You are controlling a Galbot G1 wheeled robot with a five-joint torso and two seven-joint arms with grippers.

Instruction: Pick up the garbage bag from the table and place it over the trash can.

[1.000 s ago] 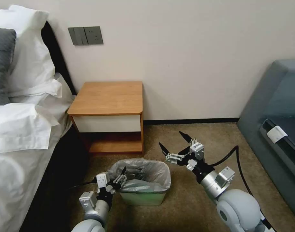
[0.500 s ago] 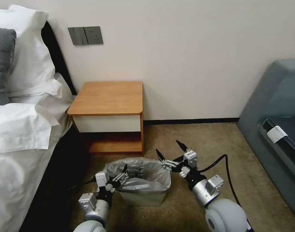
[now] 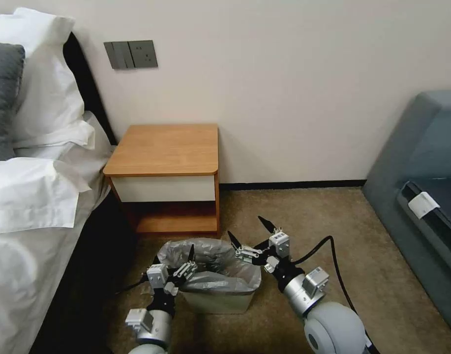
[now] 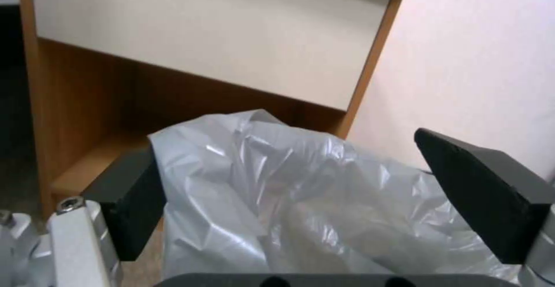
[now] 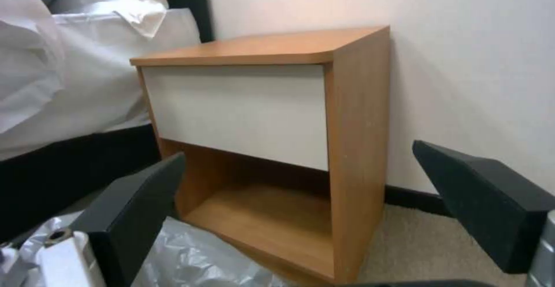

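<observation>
**Op:** Bag [image 3: 220,268] is off the table [image 3: 166,150] and already draped in the bin [image 3: 216,299], which sits on the carpet just in front of the table. I judge I'm at the fitting step, working the plastic over the rim.

**Spotter:** Where are your grippers?

**Op:** Left gripper [image 3: 188,261] hangs low at the bin's left rim, fingers spread, one tip up over the crumpled plastic. In the left wrist view the open left gripper [image 4: 324,191] frames the bag [image 4: 289,200] without pinching it. Right gripper [image 3: 249,235] is at the bin's far right corner, also spread wide and holding nothing, forearm angled in from the right.

**Spotter:** And what's needed next?

**Op:** The plastic bunches high on the far side and sags inside. I think each gripper needs to nip an edge and draw it outward and down over the rim, gently, since the film is thin and the light bin could slide.
</observation>
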